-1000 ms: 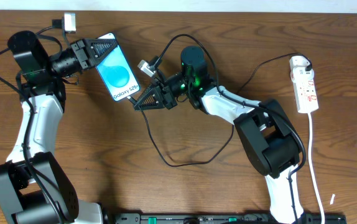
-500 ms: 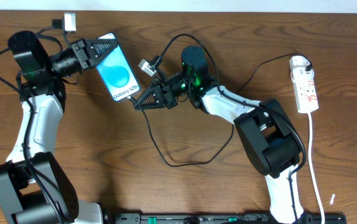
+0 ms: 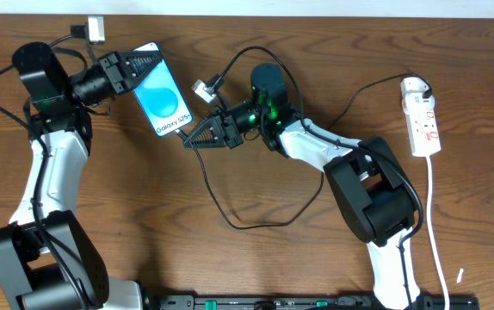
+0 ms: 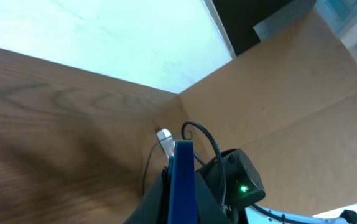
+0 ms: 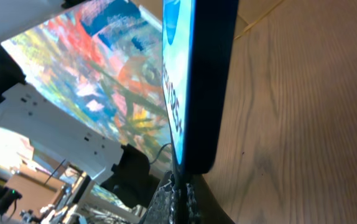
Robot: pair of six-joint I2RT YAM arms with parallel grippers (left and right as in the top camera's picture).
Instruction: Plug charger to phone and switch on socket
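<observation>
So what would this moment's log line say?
left gripper: shut on phone | right gripper: shut on charger, tip at phone's lower end | socket: untouched

1. One black-framed rectangular smartphone with a bright blue screen (image 3: pixel 163 102).
2. One long thin black charger cable (image 3: pixel 256 226).
3. One narrow white oblong power strip with small red marks (image 3: pixel 422 120).
4. One thick white cord (image 3: pixel 432 220).
5. Two black-and-white jointed robot arms: left arm (image 3: pixel 53 172), right arm (image 3: pixel 316 151).
6. Two black two-finger grippers: left gripper (image 3: pixel 148 62), right gripper (image 3: pixel 188 142).
7. One small grey-and-white camera on the left arm's wrist.
8. One brown wood-grain table (image 3: pixel 230 267).
</observation>
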